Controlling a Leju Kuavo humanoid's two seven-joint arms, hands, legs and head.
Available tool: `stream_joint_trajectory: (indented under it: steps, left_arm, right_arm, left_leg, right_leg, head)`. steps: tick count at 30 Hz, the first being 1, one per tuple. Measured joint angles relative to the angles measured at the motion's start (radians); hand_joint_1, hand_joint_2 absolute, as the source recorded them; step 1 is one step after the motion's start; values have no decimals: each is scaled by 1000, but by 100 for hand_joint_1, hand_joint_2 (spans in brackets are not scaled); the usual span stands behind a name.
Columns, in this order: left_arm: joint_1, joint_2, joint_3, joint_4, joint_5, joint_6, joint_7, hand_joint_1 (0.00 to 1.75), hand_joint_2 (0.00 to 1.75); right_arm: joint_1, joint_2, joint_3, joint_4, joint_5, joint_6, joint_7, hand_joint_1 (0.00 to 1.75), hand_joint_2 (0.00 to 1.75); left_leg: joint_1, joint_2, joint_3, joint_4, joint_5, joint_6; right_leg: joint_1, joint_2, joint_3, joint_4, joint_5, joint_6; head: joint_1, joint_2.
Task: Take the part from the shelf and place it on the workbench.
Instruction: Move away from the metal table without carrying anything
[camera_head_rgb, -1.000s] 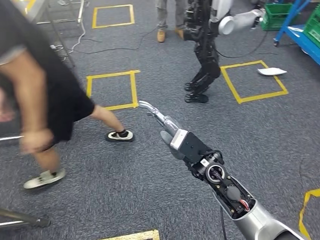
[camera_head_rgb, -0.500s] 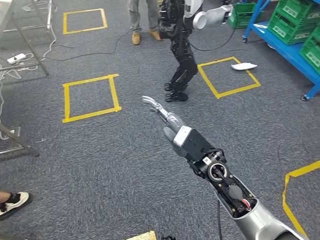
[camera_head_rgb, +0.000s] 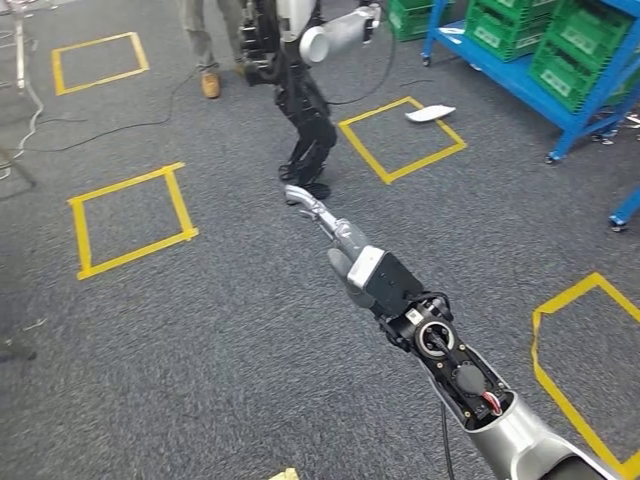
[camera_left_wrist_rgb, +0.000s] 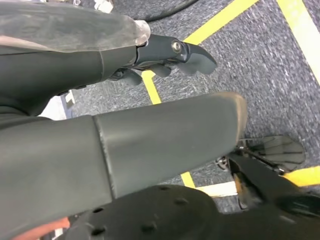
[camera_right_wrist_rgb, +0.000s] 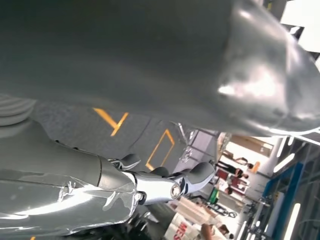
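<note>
The silver right hand (camera_head_rgb: 332, 232) is extended at frame centre, fingers apart and empty. The grey left hand (camera_left_wrist_rgb: 166, 55) appears likewise empty. Green crates, possibly holding parts, occupy the blue metal shelf (camera_head_rgb: 528, 85), upper right.

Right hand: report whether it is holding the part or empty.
Empty. The head view shows the right hand stretched forward over the carpet, fingers extended with nothing between them. The right wrist view likewise shows no part.
</note>
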Motion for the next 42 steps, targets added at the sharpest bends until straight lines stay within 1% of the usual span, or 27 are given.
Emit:
stream_joint_trajectory:
  steps: [1,2,3,4,6,8,10,12,14,16,17,18,20,22,23,25,27,29,31,32,33,35,37,38,40,41,42]
  left_arm:
    - [2,0,0,0,0,0,1,0,0]
    - [3,-1,0,0,0,0,2,0,0]
    - [4,-1,0,0,0,0,2,0,0]
    - [5,0,0,0,0,0,2,0,0]
    - [5,1,0,0,0,0,3,0,0]
    - [3,3,0,0,1,0,2,0,0]
    - [0,1,0,0,3,0,-1,0,0]
    - [0,-2,1,0,3,0,-4,0,0]
    - [3,-4,1,0,2,-1,-7,0,0]
    - [5,-4,1,0,2,-2,-13,0,0]
    - [6,-4,1,0,2,-2,-16,0,0]
    - [6,-5,1,0,2,-3,-19,0,0]
    - [5,-7,1,0,2,-4,-21,0,0]
    - [5,-9,3,0,3,-4,-22,0,0]
    - [4,-9,4,0,4,-4,-22,0,0]
    - [3,-9,6,0,6,-4,-22,0,0]
    - [1,-9,7,0,6,-4,-22,0,0]
    - [3,-9,8,0,6,-4,-22,0,0]
    - [6,-10,8,0,6,-7,-21,0,0]
    - [7,-10,8,0,6,-8,-21,0,0]
    - [8,-11,8,0,6,-9,-20,0,0]
    - [8,-10,8,0,7,-9,-20,0,0]
    - [7,-8,8,0,6,-9,-20,0,0]
    - [6,-7,8,0,6,-9,-20,0,0]
    - [2,-8,8,0,6,-10,-20,0,0]
    - [1,-9,8,0,7,-10,-20,0,0]
    - [0,-11,8,0,7,-10,-20,0,0]
  right_arm:
    - [2,0,-1,0,-3,-1,0,0,0]
    - [3,0,-1,0,-5,-1,1,0,0]
    - [4,-1,-2,0,-8,-2,1,0,0]
    - [4,-1,-4,0,-10,-3,1,0,0]
    - [3,-1,-7,0,-12,-6,3,0,0]
    - [3,-2,-10,-1,-12,-11,9,0,0]
    - [4,-7,-14,-2,-10,-16,16,0,0]
    - [2,-14,-21,-6,-9,-23,22,0,0]
    - [0,-21,-29,-8,-9,-31,30,0,0]
    - [3,-28,-34,-9,-7,-39,41,0,0]
    - [5,-32,-37,-9,-4,-42,46,0,0]
    - [6,-37,-41,-9,-1,-44,50,0,0]
    - [6,-44,-49,-12,5,-48,53,0,0]
    - [5,-49,-57,-15,7,-53,54,0,0]
    - [6,-52,-61,-16,7,-56,56,0,0]
    - [11,-58,-70,-17,7,-59,58,0,0]
    - [15,-64,-81,-21,7,-61,58,0,0]
    - [18,-66,-89,-23,8,-64,60,0,0]
    - [24,-68,-93,-23,16,-68,66,0,0]
    - [28,-69,-95,-23,22,-71,69,0,0]
    - [32,-70,-97,-23,27,-74,72,0,0]
    - [35,-71,-104,-25,32,-77,74,0,0]
    - [36,-72,-108,-27,37,-78,75,0,0]
    - [36,-72,-110,-28,39,-78,75,0,0]
    - [39,-76,-115,-31,41,-79,75,0,0]
    - [41,-77,-117,-33,41,-79,75,0,0]
    - [41,-80,-119,-36,41,-79,75,0,0]
  left_leg:
    - [0,-4,-25,45,-10,1]
    - [0,-6,-31,50,1,3]
    - [0,-10,-15,6,33,7]
    - [0,-19,18,-68,75,11]
    - [0,-55,83,-216,138,20]
    - [-3,-69,105,-267,149,25]
    - [-4,-49,106,-272,152,33]
    - [-1,-28,109,-281,157,43]
    - [-2,-6,111,-285,159,50]
    - [-3,16,111,-284,157,52]
    - [-4,26,112,-284,156,52]
    - [-4,36,114,-284,154,51]
    - [-4,54,120,-283,148,45]
    - [-9,70,126,-280,142,37]
    - [-11,78,128,-279,140,33]
    - [-12,92,131,-278,135,24]
    - [-8,61,119,-243,108,13]
    - [-4,11,64,-120,43,6]
    - [-3,-4,-8,21,-9,4]
    - [-3,-6,-26,47,-6,5]
    - [-3,-8,-24,30,17,8]
    - [-3,-29,34,-116,101,19]
    - [-5,-56,89,-244,152,27]
    - [-6,-63,100,-268,156,30]
    - [-8,-48,102,-275,157,37]
    - [-7,-38,104,-280,159,41]
    - [-5,-28,105,-286,163,47]
  right_leg:
    - [1,12,-1,0,0,-1]
    - [2,25,-1,0,1,-1]
    - [2,38,0,1,1,0]
    - [2,50,1,1,2,0]
    - [3,73,0,2,3,5]
    - [2,90,-5,3,5,15]
    - [-1,99,-9,4,5,27]
    - [1,62,-29,45,-23,35]
    - [3,9,-85,171,-91,42]
    - [-1,-10,-144,301,-142,48]
    - [-3,-14,-151,316,-139,50]
    - [-5,-18,-135,286,-116,51]
    - [-4,-49,-56,134,-47,48]
    - [2,-77,0,22,-13,40]
    - [5,-80,8,4,-13,36]
    - [7,-58,7,1,-11,25]
    - [3,-37,8,-3,-7,14]
    - [-1,-19,8,-5,-4,8]
    - [0,2,6,-5,-3,5]
    - [1,15,6,-5,-3,5]
    - [1,28,7,-5,-2,5]
    - [1,54,10,-4,-2,6]
    - [2,75,8,-4,-1,12]
    - [2,84,6,-4,-1,17]
    - [1,100,2,-7,2,30]
    - [1,95,0,-3,-1,35]
    - [2,78,-9,15,-15,39]
  head:
    - [-2,0]
    - [-3,0]
    - [-3,0]
    - [-4,0]
    - [-6,0]
    - [-6,0]
    - [-5,0]
    - [2,0]
    - [12,0]
    - [19,0]
    - [21,0]
    - [24,0]
    - [32,0]
    - [36,0]
    - [34,0]
    - [28,0]
    - [20,0]
    - [9,0]
    - [2,0]
    - [1,0]
    - [-1,0]
    - [-2,0]
    - [-4,0]
    - [-4,0]
    - [-3,0]
    - [-3,0]
    - [0,0]
